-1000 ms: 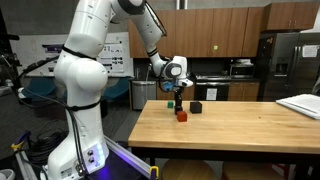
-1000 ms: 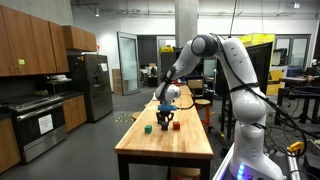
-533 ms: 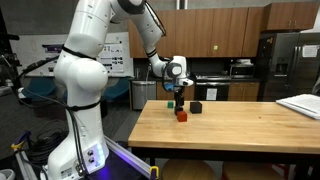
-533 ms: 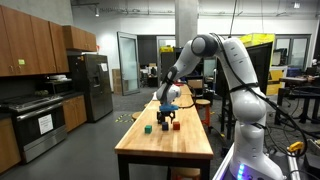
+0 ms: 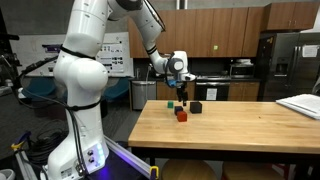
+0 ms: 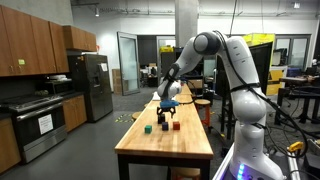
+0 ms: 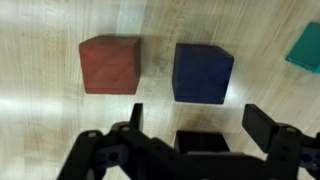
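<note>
gripper [image 5: 180,88]: rose clear of the table [image 5: 240,125], seen in both exterior views | jaws: went from about half open to spread wide | blue block [image 7: 203,72]: released, left standing free beside the red block [image 7: 110,65], no longer in the grip

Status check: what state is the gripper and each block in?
Gripper: open, gripping nothing, above the blocks.
Red block: flat on the table, free.
Blue block: flat on the table beside the red one, not touching it.
Green block: on the table, cut off by the wrist view's edge.
Black block: on the table, free.
</note>
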You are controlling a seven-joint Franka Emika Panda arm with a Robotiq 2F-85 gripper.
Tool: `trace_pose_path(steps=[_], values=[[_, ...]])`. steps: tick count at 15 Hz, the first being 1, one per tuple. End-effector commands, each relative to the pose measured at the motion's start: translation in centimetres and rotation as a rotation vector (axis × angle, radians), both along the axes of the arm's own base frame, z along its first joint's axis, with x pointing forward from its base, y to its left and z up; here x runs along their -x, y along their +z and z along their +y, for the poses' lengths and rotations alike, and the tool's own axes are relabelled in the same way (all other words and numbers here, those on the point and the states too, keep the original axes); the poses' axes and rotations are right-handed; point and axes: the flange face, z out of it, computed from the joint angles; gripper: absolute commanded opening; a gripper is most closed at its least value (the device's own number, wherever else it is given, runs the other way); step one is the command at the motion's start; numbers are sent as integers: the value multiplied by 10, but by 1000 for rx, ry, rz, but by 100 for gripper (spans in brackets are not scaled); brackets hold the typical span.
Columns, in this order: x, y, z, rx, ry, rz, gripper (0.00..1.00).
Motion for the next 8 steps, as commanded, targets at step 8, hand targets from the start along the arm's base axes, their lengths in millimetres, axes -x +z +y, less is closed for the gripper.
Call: trace_pose_path(steps=[8], values=[[-39, 38, -26, 33, -47, -58, 100]])
